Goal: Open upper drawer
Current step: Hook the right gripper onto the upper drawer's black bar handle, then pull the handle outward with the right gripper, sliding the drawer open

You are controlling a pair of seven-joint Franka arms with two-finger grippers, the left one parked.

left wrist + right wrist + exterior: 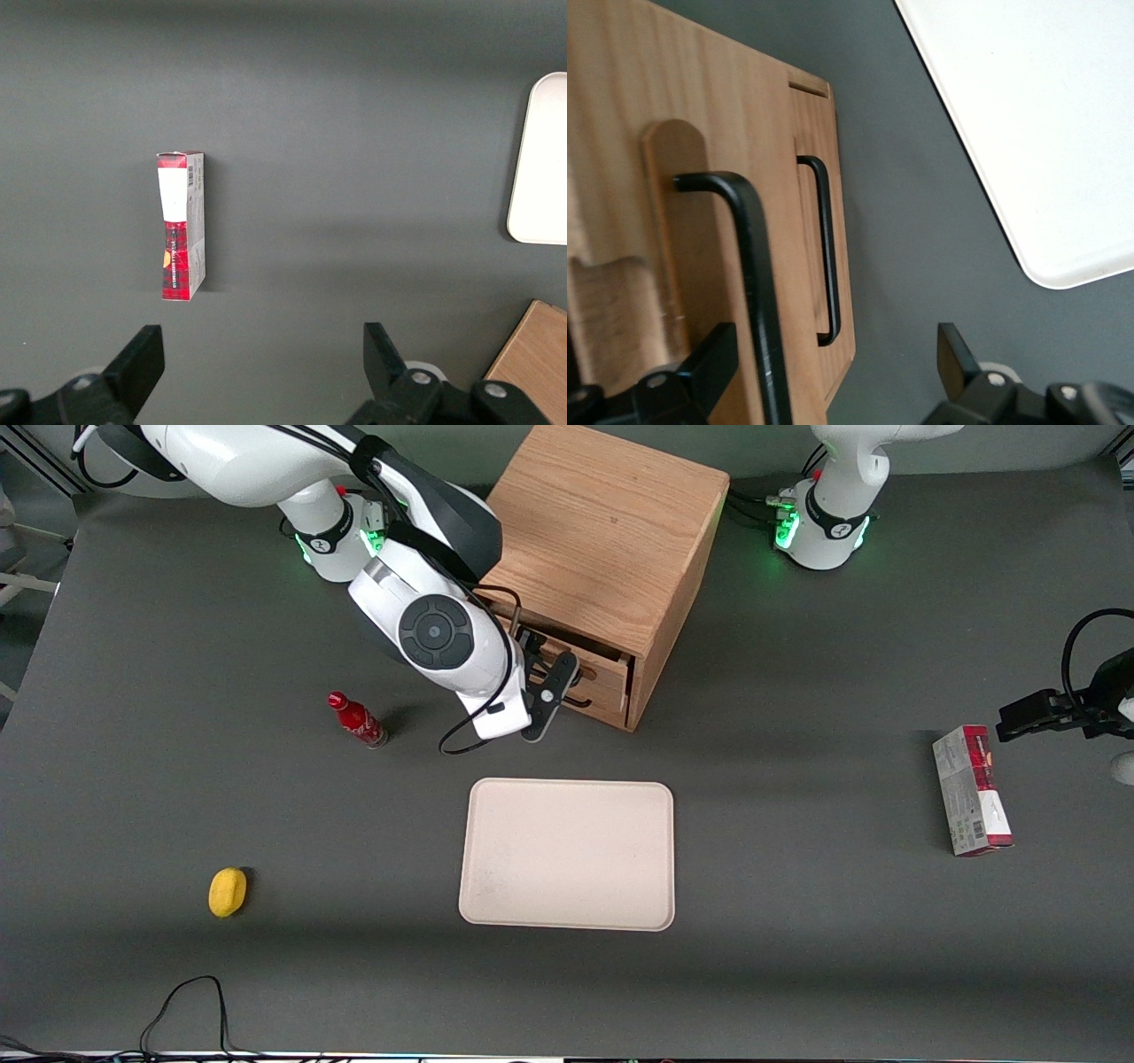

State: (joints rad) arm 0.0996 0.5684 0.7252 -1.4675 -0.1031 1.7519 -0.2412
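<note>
The wooden cabinet stands near the middle of the table, farther from the front camera than the tray. Its upper drawer shows a dark gap under the cabinet's top. In the right wrist view the upper drawer's black wire handle is large and close, and the lower drawer's handle is farther off. My right gripper is in front of the drawers. It is open, and the upper handle runs between the fingers, close to one finger, without being clamped.
A cream tray lies nearer the front camera than the cabinet; it also shows in the right wrist view. A red bottle and a yellow object lie toward the working arm's end. A red-and-white box lies toward the parked arm's end.
</note>
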